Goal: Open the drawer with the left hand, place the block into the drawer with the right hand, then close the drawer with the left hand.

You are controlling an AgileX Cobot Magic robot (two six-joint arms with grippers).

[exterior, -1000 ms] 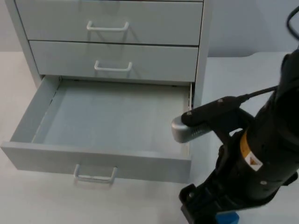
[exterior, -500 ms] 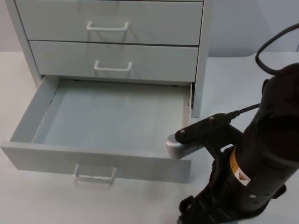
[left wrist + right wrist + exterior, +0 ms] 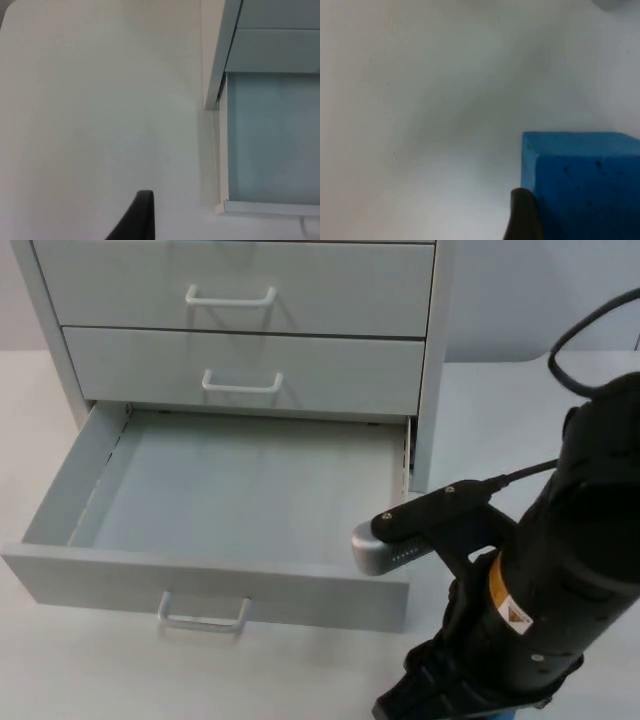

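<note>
The block (image 3: 580,180), a matte blue cube with dark specks, sits on the white table (image 3: 420,100) against a black fingertip of the right gripper (image 3: 440,702); whether it is gripped I cannot tell. The smooth grey drawer (image 3: 240,490) stands pulled out beside it.

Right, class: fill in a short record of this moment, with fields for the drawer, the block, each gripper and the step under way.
drawer: bottom drawer of the grey cabinet pulled open, nothing inside
block: blue block on the white table, outside the drawer
right gripper: low over the table in front of the cabinet, a fingertip against the block
left gripper: fingertip over the table beside the open drawer, waiting
step: picking up the block
</note>
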